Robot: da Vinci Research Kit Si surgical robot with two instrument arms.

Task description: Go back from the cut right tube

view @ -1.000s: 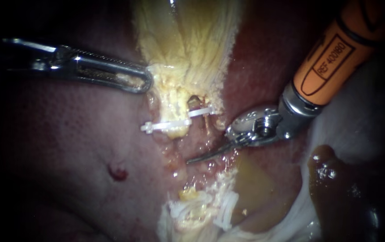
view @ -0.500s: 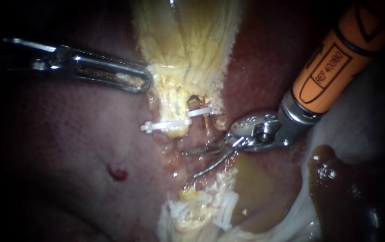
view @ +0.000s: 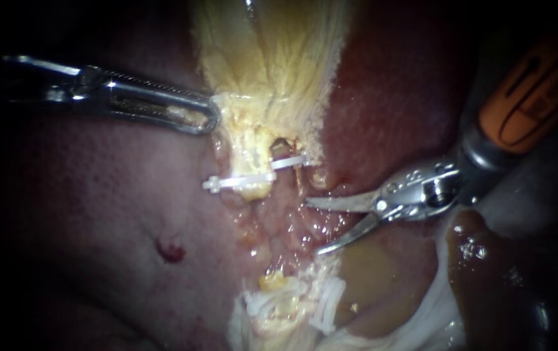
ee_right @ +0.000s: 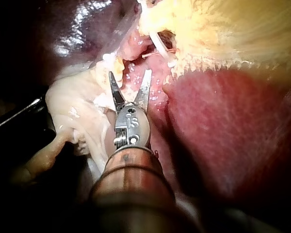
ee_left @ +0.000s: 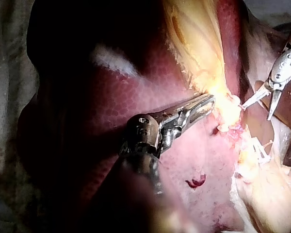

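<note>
Clearly, right tool [view: 314, 226] spread, empty; left tool [view: 211, 120], unseen from right wrist, clamps gallbladder [view: 266, 65].

Right instrument [view: 313, 226]: the shaft is blurred and cut off at the endoscope view's upper right. In its own wrist view the shaft fills the foreground out of focus. Left instrument [view: 211, 121]: the shaft fades into shadow. Its jaws close on yellow tissue [view: 246, 123], the lower jaw hidden beneath the upper. Cluster of white clips [view: 327, 302]: number indistinct.
</note>
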